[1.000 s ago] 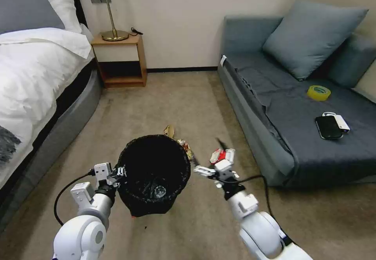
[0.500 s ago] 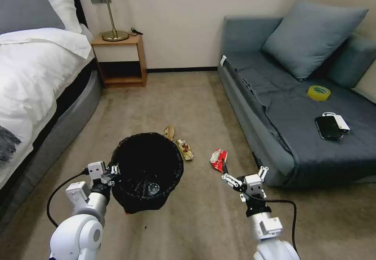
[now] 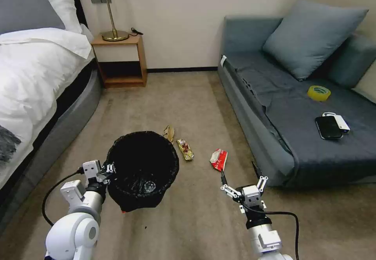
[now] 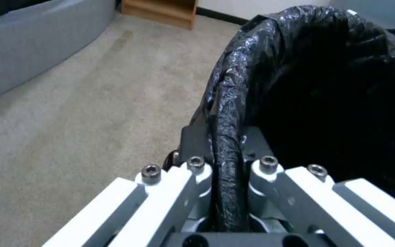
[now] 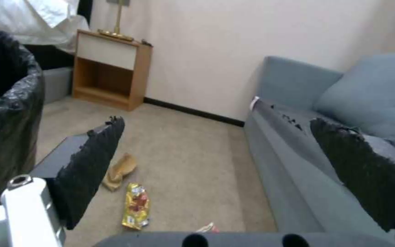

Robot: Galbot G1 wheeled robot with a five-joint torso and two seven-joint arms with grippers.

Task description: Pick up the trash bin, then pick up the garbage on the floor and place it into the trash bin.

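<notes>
Beige carpet [image 3: 164, 99] runs between a white-sheeted bed [image 3: 27, 80] and a grey-blue sofa [image 3: 297, 107], with a wooden nightstand [image 3: 121, 60] and lamp [image 3: 105, 5] against the far wall. Taking the bin [image 3: 141, 166] as the landmark: it hangs low in the middle of the carpet, lined with a crinkly black bag, a bit of red showing under its base, and something small and shiny lies at its bottom. The left gripper [image 3: 106, 170] is at the bin's rim on the bed side; the left wrist view shows its fingers [image 4: 193, 137] pinched tight on the bagged rim [image 4: 227, 113], one inside and one outside. Just beyond the bin, toward the wall, a tan scrap [image 3: 169, 132] lies on the carpet, and beside it a narrow multicoloured wrapper [image 3: 185, 149]; both also show in the right wrist view, the scrap [image 5: 120, 168] nearer the nightstand than the wrapper [image 5: 135, 205]. Farther from the bin, toward the sofa, lies a red-and-white wrapper [image 3: 218, 159]. The right gripper [image 3: 239, 174] hovers on the bin's sofa side, nearer the robot than the red-and-white wrapper, its black pads [image 5: 92, 161] spread wide with nothing between them. On the sofa seat, well away from the bin, sit a yellow tape roll [image 3: 319, 92], a black phone [image 3: 328, 127] and a white box [image 3: 340, 122].
</notes>
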